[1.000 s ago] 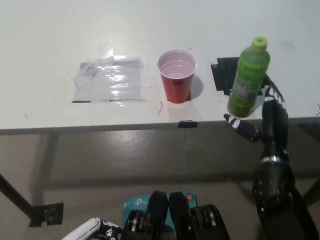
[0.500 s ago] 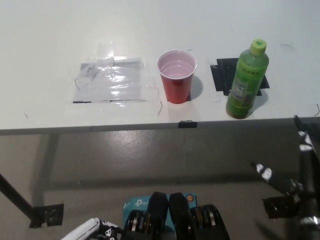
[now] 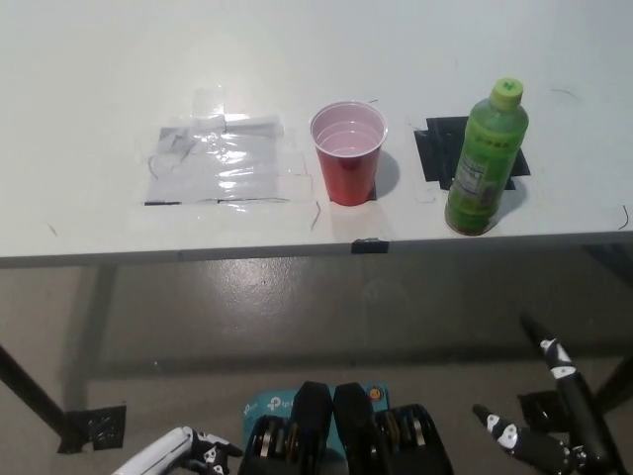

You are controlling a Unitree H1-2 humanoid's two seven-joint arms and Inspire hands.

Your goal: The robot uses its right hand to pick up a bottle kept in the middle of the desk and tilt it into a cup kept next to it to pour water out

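Right hand (image 3: 544, 435) has dropped away. A second ago it was up at the table (image 3: 99, 79) edge, right against the bottle (image 3: 485, 163); now it's low at bottom right, back from the table and well apart from it. Reads to me as a retreat or reset, not a grasp, so the pick-up is still to do.

Fingers (image 3: 551, 351) spread apart, holding nothing, touching nothing.

Bottle stands upright, cap on, near the front edge just in front of the black tape patch (image 3: 435, 148). Red cup (image 3: 348, 153) upright just to its left, some clear liquid visible inside.

Left hand (image 3: 183, 453) resting at bottom left, mostly out of frame; can't tell its fingers.
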